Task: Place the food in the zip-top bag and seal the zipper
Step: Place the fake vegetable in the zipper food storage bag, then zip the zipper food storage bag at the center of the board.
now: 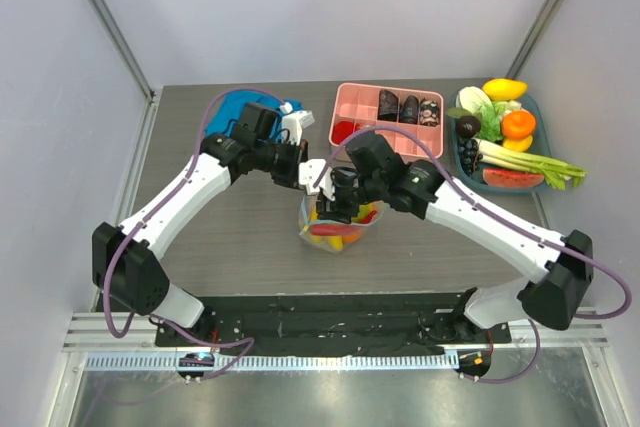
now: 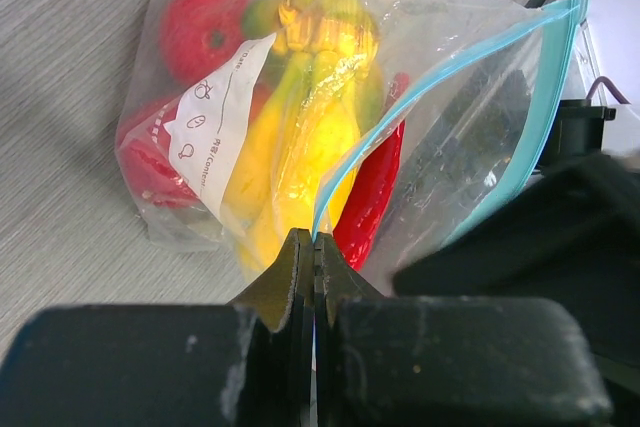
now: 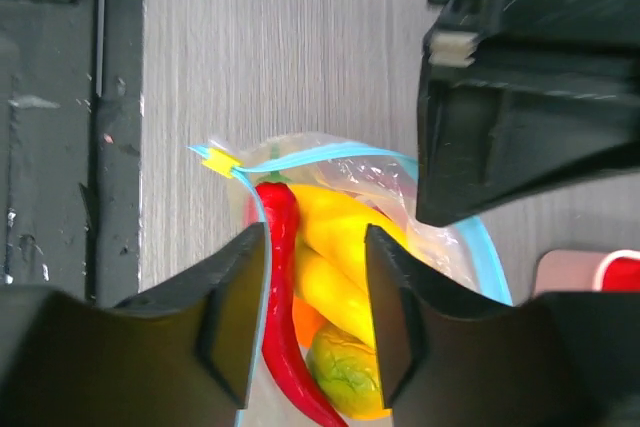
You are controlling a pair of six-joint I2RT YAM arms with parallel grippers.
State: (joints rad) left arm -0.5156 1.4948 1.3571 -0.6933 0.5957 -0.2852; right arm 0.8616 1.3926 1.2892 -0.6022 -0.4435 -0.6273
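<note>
Where the left tool (image 2: 315,243) meets the zip-top bag (image 2: 470,147), its two fingers are pressed fully together. They pinch one lip of the zipper (image 2: 430,82), partway along the mouth. From this tool the bag stretches away over the tabletop (image 2: 70,47). Its mouth is at the tool side and its closed bottom at the far side, so the long axis of the bag points away from the fingers. The zipper itself runs from the pinched spot obliquely away and to the right of the tool. Its two teal-blue lips stand apart, so the mouth is not sealed.

The food (image 2: 330,67) is inside the bag. A yellow banana bunch (image 2: 290,147) lies lengthwise along the bag, a red chili (image 2: 375,197) lies beside it nearer to the mouth, and a red round piece (image 2: 205,37) sits at the far bottom. A white label (image 2: 225,117) is on the bag wall, left of the banana bunch.

The right tool (image 3: 315,237) is partly open and holds nothing. It hangs just over the mouth of the bag and looks into it, with the chili and the yellow pieces seen in the gap between its fingers. One lip of the zipper passes just beside the finger on the left of its view, but I cannot tell if they touch. The left tool is near, just beyond the far side of the mouth.
</note>
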